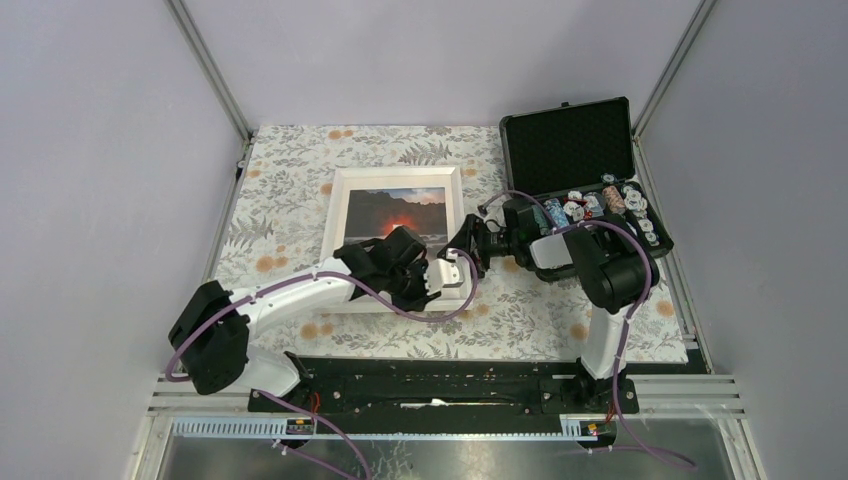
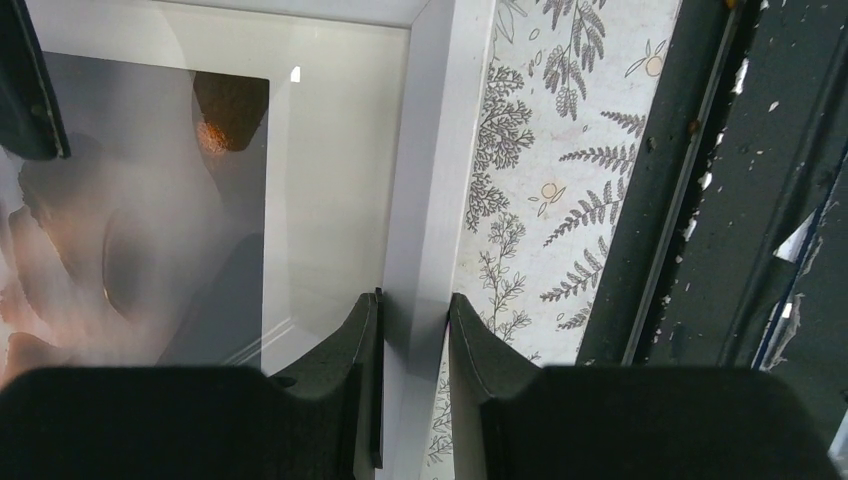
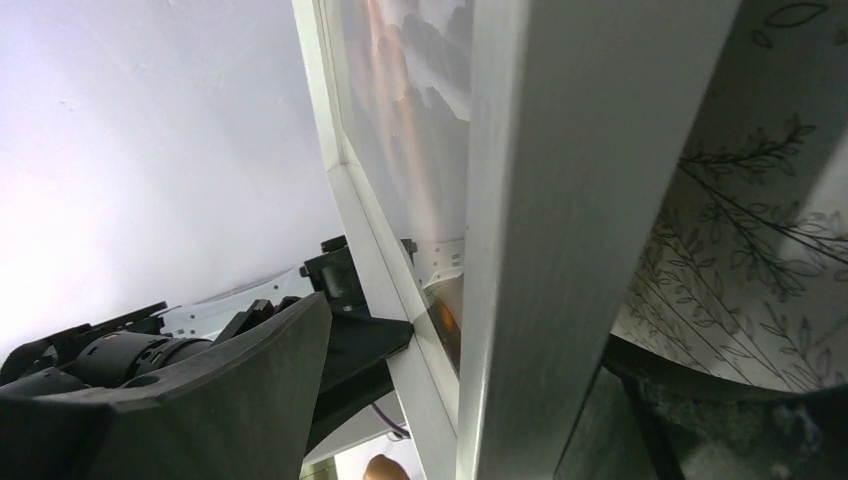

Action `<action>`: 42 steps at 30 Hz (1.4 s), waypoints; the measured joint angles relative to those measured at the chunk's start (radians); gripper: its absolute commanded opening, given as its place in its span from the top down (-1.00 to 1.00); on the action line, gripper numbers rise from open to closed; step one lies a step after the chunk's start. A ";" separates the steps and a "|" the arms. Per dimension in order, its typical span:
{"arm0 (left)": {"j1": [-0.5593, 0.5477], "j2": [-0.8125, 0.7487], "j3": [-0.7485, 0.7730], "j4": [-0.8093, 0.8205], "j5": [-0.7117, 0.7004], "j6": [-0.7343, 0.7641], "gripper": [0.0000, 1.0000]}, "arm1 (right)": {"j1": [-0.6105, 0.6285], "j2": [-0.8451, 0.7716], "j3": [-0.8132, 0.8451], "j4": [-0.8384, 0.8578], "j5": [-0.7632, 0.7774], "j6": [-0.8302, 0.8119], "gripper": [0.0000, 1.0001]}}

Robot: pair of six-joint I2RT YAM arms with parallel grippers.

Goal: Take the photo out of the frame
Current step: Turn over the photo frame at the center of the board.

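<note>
- Left fingers [image 2: 355, 350] are pinched in narrow, one on each side of the white side rail of the frame [image 2: 430, 200], so they're holding the frame by that edge.
- Right fingers [image 3: 230, 390] are spread fairly wide around the adjoining right side of the frame, just around the corner from the left pair. The one I can see hangs over the glass side with a gap, not touching. The other one is hidden behind the rail, so I can't make it out.
- The photo [image 1: 398, 215] sits in the frame, face up behind the glass, on the inner side of the left fingers. The orange sun shows clearly from the top view. Up close it's mostly glare.
- On the outer side of the left fingers is the leafy patterned cloth [image 2: 560, 150] that the frame lies on, and past that a scuffed black bar [image 2: 720, 200].
- A black case [image 1: 570, 140] stands open beyond the right fingers, on the side away from the frame, with small round bits [image 1: 610, 205] in its lower half.
</note>
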 measured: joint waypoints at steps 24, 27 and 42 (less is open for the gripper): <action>0.005 -0.005 0.011 -0.010 0.014 -0.018 0.58 | 0.045 0.088 -0.042 0.244 -0.024 0.110 0.59; 0.004 -0.024 0.011 -0.017 0.004 -0.023 -0.20 | 0.045 0.068 -0.047 0.226 -0.019 0.111 0.66; 0.409 -0.146 0.181 -0.109 0.054 -0.166 -0.90 | 0.011 -0.172 0.043 -0.318 0.056 -0.259 1.00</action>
